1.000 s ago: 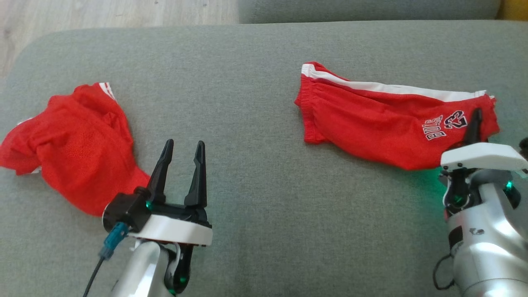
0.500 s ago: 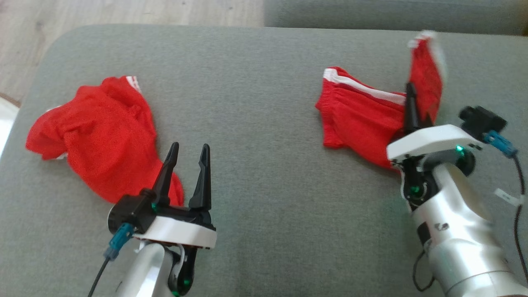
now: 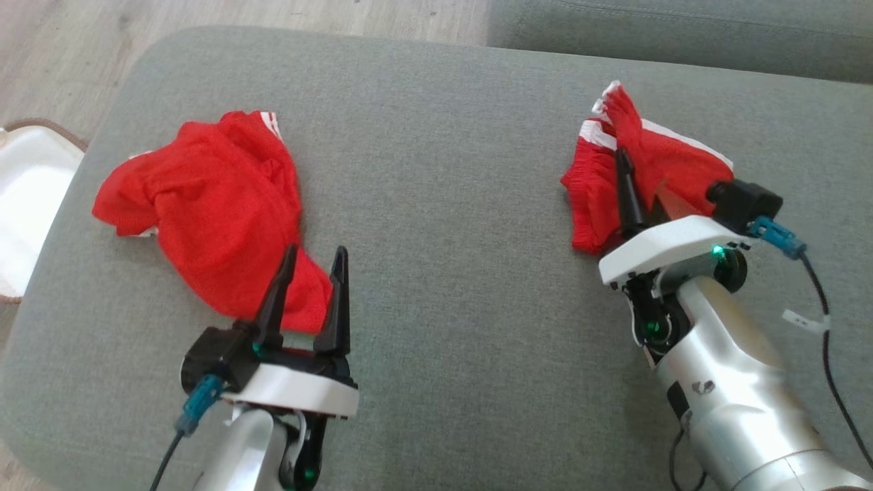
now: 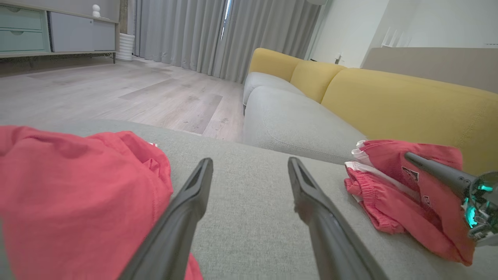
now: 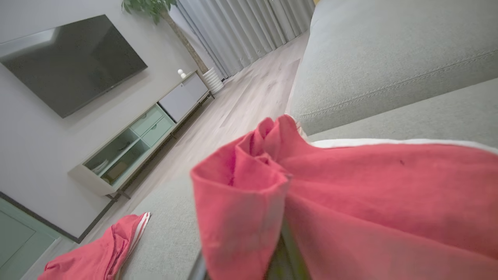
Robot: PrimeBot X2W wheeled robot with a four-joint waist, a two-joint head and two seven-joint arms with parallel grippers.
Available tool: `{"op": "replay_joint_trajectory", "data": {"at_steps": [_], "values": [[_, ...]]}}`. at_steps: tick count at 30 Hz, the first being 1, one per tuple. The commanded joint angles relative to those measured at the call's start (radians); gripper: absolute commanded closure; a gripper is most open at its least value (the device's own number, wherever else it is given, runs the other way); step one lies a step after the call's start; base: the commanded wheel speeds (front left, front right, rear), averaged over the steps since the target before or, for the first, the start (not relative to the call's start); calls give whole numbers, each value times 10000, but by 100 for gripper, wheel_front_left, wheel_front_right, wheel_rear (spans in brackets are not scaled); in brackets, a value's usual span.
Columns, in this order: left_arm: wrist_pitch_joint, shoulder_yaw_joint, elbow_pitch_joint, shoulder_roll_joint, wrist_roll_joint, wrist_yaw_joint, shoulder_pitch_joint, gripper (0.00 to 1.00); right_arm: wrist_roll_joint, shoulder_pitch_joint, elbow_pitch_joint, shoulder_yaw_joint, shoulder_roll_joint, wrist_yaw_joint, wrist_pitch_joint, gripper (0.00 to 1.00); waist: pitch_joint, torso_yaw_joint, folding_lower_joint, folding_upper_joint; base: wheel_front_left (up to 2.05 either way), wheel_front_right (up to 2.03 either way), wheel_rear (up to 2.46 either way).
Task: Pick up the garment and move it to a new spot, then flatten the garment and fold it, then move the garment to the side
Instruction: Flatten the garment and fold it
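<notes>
My right pincer (image 3: 638,181) is closed tight on one end of the red shorts (image 3: 675,160), which lie at the right side of the grey cushion (image 3: 443,204). I hold this end raised and doubled over the elastic waist part, I think because the fold is in progress. My left pincer (image 3: 316,251) has its fingers apart and holds nothing. It hovers just beside the second red garment (image 3: 204,218), a crumpled heap at the left, probably in reserve. A white stripe runs along the shorts. The left wrist view shows a small dark print on them, too small to read.
</notes>
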Motion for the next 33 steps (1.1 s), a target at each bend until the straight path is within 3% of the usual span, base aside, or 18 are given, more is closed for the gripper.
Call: {"op": "replay_joint_trajectory", "data": {"at_steps": [1, 4, 5, 6, 11, 17, 23, 28, 33], "values": [[-80, 231, -286, 74, 9, 34, -39, 0, -97, -226, -191, 300, 114, 37, -108, 100, 9, 62, 0, -1, 0, 0, 0], [-80, 210, -307, 74, -7, 56, -26, 0, -306, -259, 176, 684, 114, 37, -108, 100, 34, 121, 0, -1, 0, 0, 0], [-80, 204, -308, 74, -13, 63, -23, 0, -430, -294, 317, 795, 114, 37, -108, 43, 36, 126, 0, -1, 0, 0, 0], [-80, 195, -305, 74, -21, 68, -21, 0, -472, -300, 516, 951, 114, 37, -105, 0, 32, 132, 0, -1, 0, 0, 0], [-80, 221, -273, 74, -68, 98, -6, 0, -589, -441, 1198, 2318, 114, 37, 163, 0, -33, 41, 0, -1, 0, 0, 0], [-80, 358, -276, 74, -92, 143, 35, 0, -216, -340, 1177, 3705, 114, 37, 879, 0, -181, -306, 0, -1, 0, 0, 0], [-80, 592, -437, 74, -17, 117, 7, 0, 284, -435, 819, 4032, 22, 37, 556, 0, -371, -975, 0, -1, 0, 0, 0], [-80, 794, -762, 74, 39, 52, -112, 0, -380, -553, 376, 3067, -572, 37, -80, 0, -458, -1676, 0, -1, 0, 0, 0], [-80, 948, -1074, 74, 111, -38, -210, 0, -2888, 483, -1793, -29, -820, 37, -104, 0, -477, -2367, 0, -1, 0, 0, 0]]}}
